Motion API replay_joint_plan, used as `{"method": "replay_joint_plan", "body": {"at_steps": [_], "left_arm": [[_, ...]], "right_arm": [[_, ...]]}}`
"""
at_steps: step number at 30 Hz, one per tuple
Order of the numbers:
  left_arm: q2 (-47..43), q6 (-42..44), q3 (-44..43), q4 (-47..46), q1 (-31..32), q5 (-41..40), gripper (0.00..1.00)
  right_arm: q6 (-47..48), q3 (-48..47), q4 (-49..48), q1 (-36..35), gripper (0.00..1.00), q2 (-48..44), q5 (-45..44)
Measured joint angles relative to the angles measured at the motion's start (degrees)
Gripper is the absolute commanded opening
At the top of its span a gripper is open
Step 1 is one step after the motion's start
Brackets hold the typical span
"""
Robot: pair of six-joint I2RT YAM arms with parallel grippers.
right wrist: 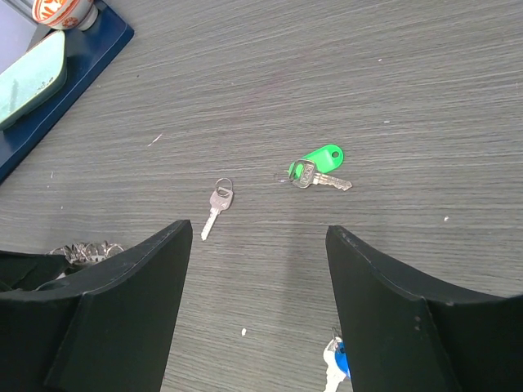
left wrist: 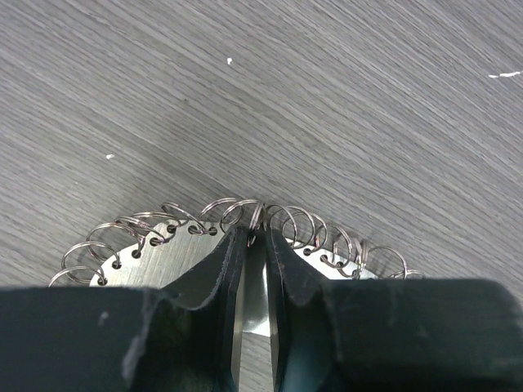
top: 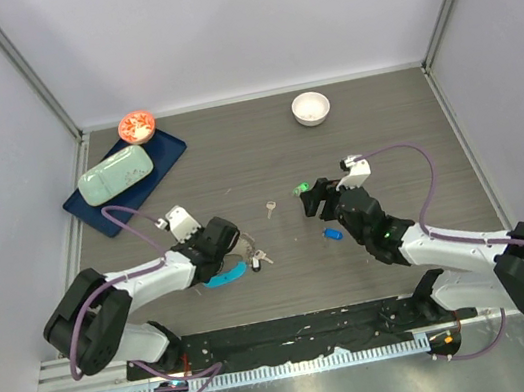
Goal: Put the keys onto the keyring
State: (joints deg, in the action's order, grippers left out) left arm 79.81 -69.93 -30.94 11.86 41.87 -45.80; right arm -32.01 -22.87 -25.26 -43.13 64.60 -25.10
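A grey wood-grain table (top: 381,124) stands between pale walls (top: 241,17). At its far left a dark blue tray (top: 170,149) lies at an angle. A mint-green oblong case (top: 115,173) rests on it, and a small red-and-white round tub (top: 137,127) sits at its far corner. A white round bowl (top: 310,107) stands well apart, to the far right.

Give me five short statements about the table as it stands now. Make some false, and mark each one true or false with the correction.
1. The right gripper is open with nothing between its fingers. True.
2. The green key lies in the white bowl. False: it lies on the table, well clear of the bowl.
3. The silver key lies apart from the green key. True.
4. The left gripper hangs wide open over the blue key. False: its fingers are nearly together on a wire ring of the keyring.
5. The mint-green case sits on the navy tray. True.
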Motion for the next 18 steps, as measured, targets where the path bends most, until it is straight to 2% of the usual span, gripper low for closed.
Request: {"method": "replay_joint_plan", "body": {"at_steps": [9,18], "left_arm": [[-1.9,5.8,1.1,-3.5,0.0,2.7,0.26],[-4.5,7.5,1.8,-4.8,0.0,3.3,0.29]], "right_arm": [[0.0,0.0,0.0,0.0,0.73,0.3,0.2],[0.0,0.0,0.0,0.0,0.73,0.8,0.4]]}}
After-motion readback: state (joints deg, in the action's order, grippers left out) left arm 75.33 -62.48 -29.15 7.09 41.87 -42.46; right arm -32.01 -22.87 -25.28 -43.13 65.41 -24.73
